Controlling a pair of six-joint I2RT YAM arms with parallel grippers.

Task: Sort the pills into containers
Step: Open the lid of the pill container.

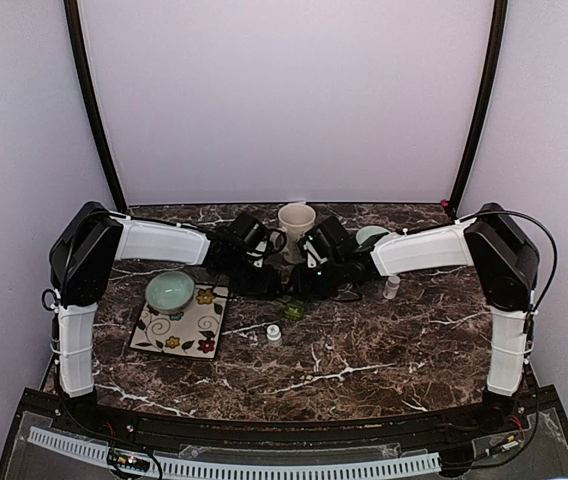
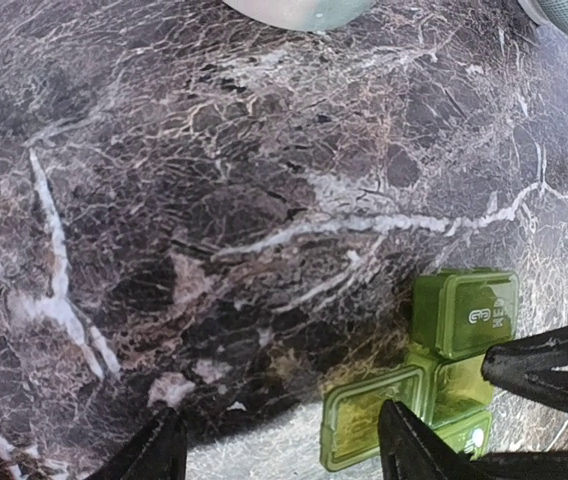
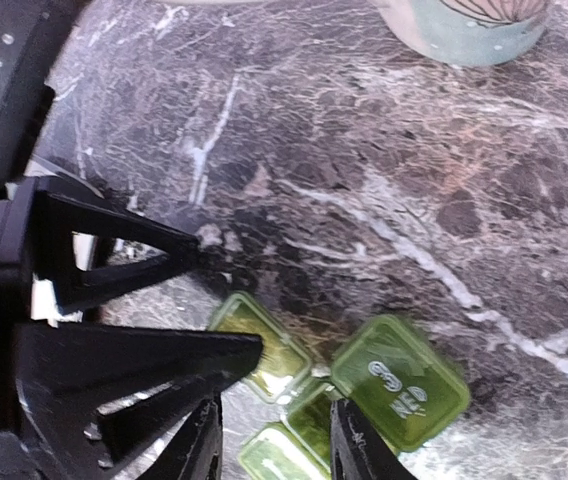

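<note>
The containers (image 3: 401,383) are a translucent green strip of joined square boxes on the dark marble, and show in the top view as the containers (image 1: 294,308). One end lid is down; an open lid (image 3: 269,350) lies flat beside it. My right gripper (image 3: 276,450) hovers open over the containers, its fingers either side of an uncovered compartment (image 3: 309,412). My left gripper (image 2: 282,450) is open too, with one finger (image 2: 414,445) over the open lid (image 2: 374,418) of the containers (image 2: 464,312). I cannot make out any pills for certain.
A cream mug (image 1: 296,225) stands behind the two grippers. A teal bowl (image 1: 170,291) sits on a flowered plate (image 1: 199,335) at the left, and another teal bowl (image 1: 369,236) at back right. A small white bottle (image 1: 274,335) and a small vial (image 1: 392,288) stand nearby.
</note>
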